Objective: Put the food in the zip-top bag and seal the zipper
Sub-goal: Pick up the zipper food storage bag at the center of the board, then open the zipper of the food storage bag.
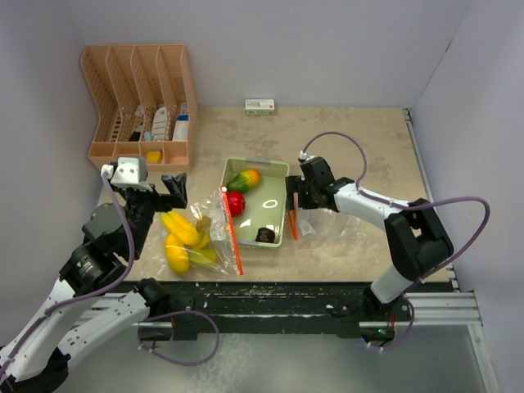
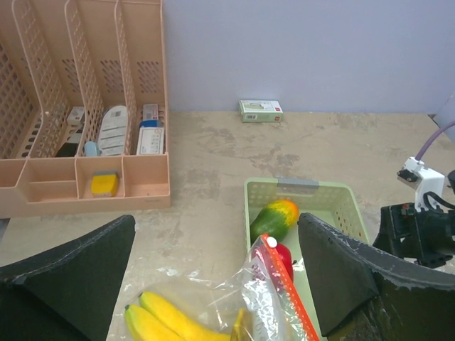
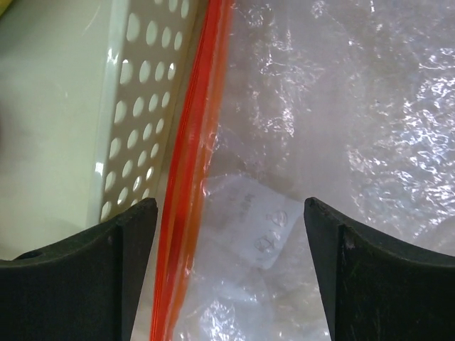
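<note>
A clear zip-top bag lies left of the pale green tray, its orange-red zipper against the tray's side. Yellow bananas and a yellow mango show inside it. In the tray are a green-red mango, a red apple and a dark purple fruit. My left gripper hangs open above the bananas, holding nothing. My right gripper stands open right of the tray, straddling the orange strip of a second clear bag.
A peach desk organiser with small items stands at the back left. A small white-green box sits against the back wall. Walls close in the table at the back and right. The second bag spreads out right of the tray.
</note>
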Tool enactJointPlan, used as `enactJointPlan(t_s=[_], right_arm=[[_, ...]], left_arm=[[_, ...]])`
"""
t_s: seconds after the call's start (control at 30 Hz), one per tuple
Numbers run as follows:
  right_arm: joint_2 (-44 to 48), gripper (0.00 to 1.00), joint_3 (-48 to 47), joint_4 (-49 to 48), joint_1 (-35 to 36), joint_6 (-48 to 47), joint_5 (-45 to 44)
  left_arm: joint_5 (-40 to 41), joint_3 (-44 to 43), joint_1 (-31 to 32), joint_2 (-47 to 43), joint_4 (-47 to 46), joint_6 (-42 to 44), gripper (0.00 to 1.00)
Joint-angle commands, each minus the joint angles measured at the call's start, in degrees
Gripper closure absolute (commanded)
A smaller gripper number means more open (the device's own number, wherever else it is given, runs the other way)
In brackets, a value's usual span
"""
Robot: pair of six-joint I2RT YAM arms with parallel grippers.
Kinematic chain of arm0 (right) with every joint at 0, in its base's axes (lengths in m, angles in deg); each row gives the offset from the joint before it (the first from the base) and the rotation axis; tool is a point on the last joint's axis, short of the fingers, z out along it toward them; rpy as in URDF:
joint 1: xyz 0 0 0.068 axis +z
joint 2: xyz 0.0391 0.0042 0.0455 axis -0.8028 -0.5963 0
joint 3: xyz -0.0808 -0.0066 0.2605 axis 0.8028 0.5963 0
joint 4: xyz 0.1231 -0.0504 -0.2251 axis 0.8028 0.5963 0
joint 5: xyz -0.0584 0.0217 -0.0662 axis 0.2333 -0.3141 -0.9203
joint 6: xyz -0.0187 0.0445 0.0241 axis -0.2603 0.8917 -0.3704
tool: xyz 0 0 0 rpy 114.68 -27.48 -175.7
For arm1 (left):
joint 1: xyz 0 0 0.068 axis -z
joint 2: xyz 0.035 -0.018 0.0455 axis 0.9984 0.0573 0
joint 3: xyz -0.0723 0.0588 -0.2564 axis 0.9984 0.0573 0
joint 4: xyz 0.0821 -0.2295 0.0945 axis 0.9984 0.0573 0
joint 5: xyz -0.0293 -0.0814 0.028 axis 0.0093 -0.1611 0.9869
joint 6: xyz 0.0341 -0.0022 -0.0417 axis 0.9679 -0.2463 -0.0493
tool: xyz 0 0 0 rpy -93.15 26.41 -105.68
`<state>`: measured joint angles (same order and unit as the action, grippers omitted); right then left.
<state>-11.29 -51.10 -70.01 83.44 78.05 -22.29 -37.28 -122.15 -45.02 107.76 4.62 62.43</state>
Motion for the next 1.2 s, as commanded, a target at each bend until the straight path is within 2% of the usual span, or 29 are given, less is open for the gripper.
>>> enactJointPlan(t_s=[0.0, 0.07, 0.13, 0.3, 0.33, 0.47, 0.67, 0.73, 0.87, 1.17], right_arm=[[-2.7, 0.16, 0.0, -3.5, 0.8, 1.3, -0.3], [-3.4, 0.29, 0.0, -3.5, 0.8, 1.7, -1.7], [-2.7, 0.53, 0.1, -2.6, 0.8, 2.3, -4.4], [3.1, 0.96, -0.2, 2.6, 0.8, 3.4, -10.7], [4.9, 1.00, -0.3, 3.7, 0.8, 3.4, -11.6], [14.0, 1.00, -1.5, 6.5, 0.8, 1.5, -11.9], [23.9, 1.00, -7.1, 6.3, 3.7, -1.3, -0.5], [24.2, 1.00, -9.7, 6.3, 8.0, -1.7, 0.2], [22.7, 1.00, -14.1, 5.6, 15.5, -1.3, 0.8], [19.4, 1.00, -17.1, 3.1, 21.4, -0.3, 0.4]], left_arm=[[-1.6, -1.4, 0.0, 0.4, 0.6, -1.4, 0.01], [-2.0, -1.6, -0.1, 0.5, 1.1, -1.7, 0.01], [-2.0, -1.8, -0.1, 0.3, 1.7, -1.8, 0.01], [-3.6, -2.5, -0.1, 0.0, 2.0, -2.3, 0.02], [-4.9, -2.8, -0.1, 0.2, 2.2, -2.5, 0.04], [-12.7, -4.3, -0.1, 1.8, 2.1, -5.1, 0.11], [-26.7, -3.0, -0.1, 6.9, -6.0, -13.0, 0.13], [-31.3, -2.1, -0.1, 10.7, -9.6, -15.9, 0.14], [-35.4, -1.8, 0.0, 17.7, -15.5, -20.3, 0.17], [-36.6, -1.3, -0.1, 24.9, -21.5, -22.7, 0.24]])
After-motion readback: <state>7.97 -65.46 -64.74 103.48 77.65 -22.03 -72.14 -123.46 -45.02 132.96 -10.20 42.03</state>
